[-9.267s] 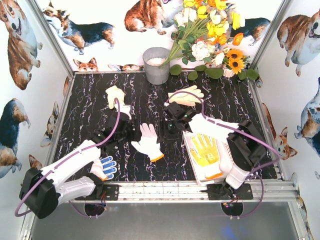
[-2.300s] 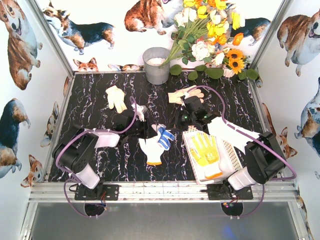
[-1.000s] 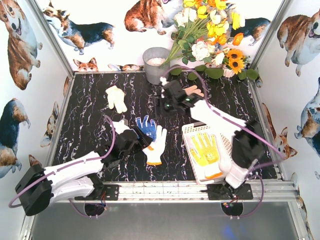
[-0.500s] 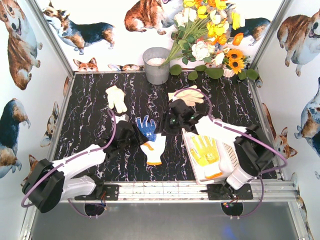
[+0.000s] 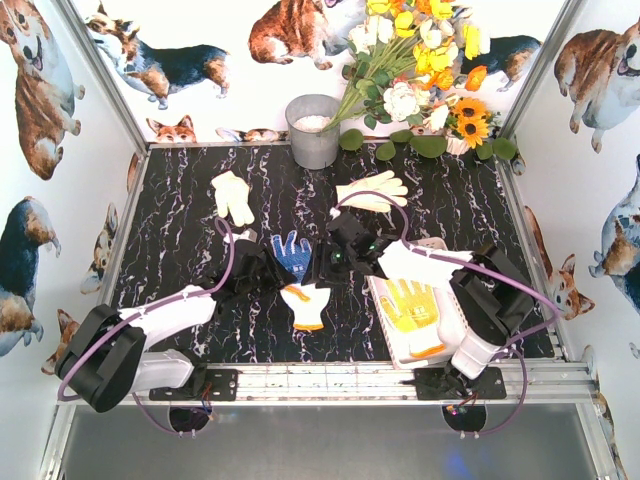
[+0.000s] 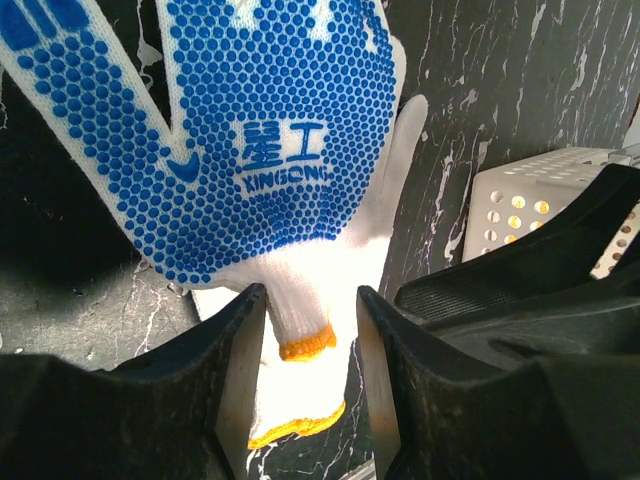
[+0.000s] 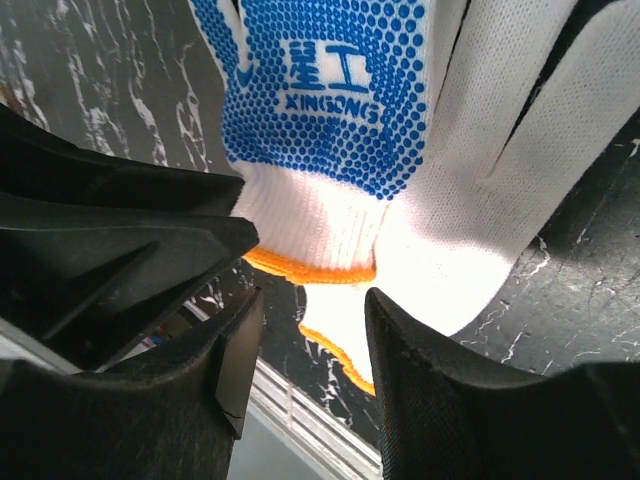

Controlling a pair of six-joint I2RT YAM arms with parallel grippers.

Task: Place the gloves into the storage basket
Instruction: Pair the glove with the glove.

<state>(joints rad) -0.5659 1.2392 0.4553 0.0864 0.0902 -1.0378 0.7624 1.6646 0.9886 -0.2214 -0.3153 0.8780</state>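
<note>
Two gloves are stacked mid-table: blue-dot glove [image 5: 291, 255] on top of white glove [image 5: 305, 303], whose orange-edged cuff points to 6 o'clock. Left gripper [image 6: 308, 300] sits at 9 o'clock of the stack, jaws apart, straddling the blue-dot cuff (touching or not, can't tell). Right gripper [image 7: 312, 298] is at 3 o'clock of the stack, jaws apart too, nothing clamped. Basket [image 6: 520, 200] at 4 o'clock holds yellow glove [image 5: 410, 305]. Cream glove [image 5: 232, 196] lies at 11 o'clock, second cream glove [image 5: 370, 190] at 1 o'clock, both outside the basket.
</note>
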